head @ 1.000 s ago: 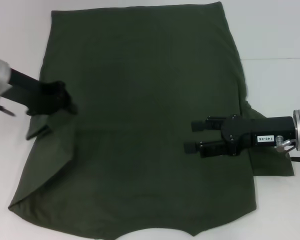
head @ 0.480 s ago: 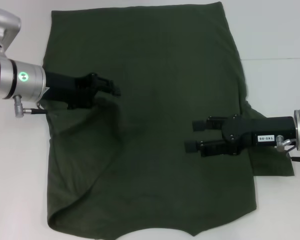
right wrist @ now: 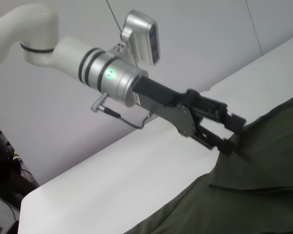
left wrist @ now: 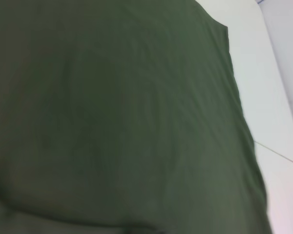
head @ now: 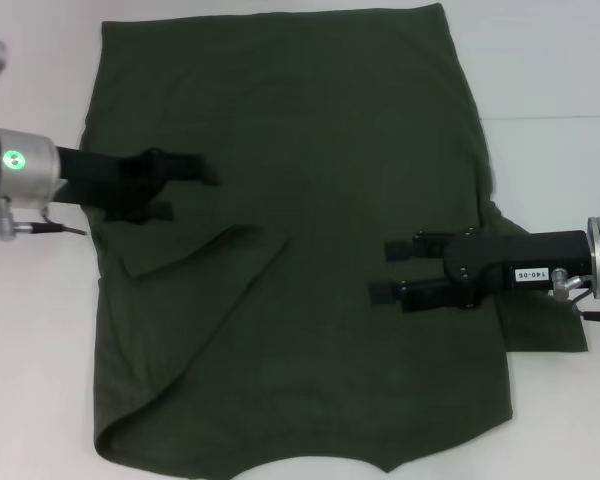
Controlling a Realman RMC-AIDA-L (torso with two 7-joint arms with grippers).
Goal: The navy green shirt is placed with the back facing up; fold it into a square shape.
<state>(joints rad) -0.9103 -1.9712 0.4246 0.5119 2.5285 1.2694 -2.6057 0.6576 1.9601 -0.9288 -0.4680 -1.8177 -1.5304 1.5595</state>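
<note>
White table, navy green shirt, both grippers apparently open above.

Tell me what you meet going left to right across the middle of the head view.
Bare table → left tool → folded-in sleeve flap → right tool → navy green shirt's other sleeve, still unfolded.

One navy green shirt on 1 white table. Two grippers in shot: left gripper over shirt's left side, right gripper at right side. Each w/ 2 fingers, spread apart, nothing held.
</note>
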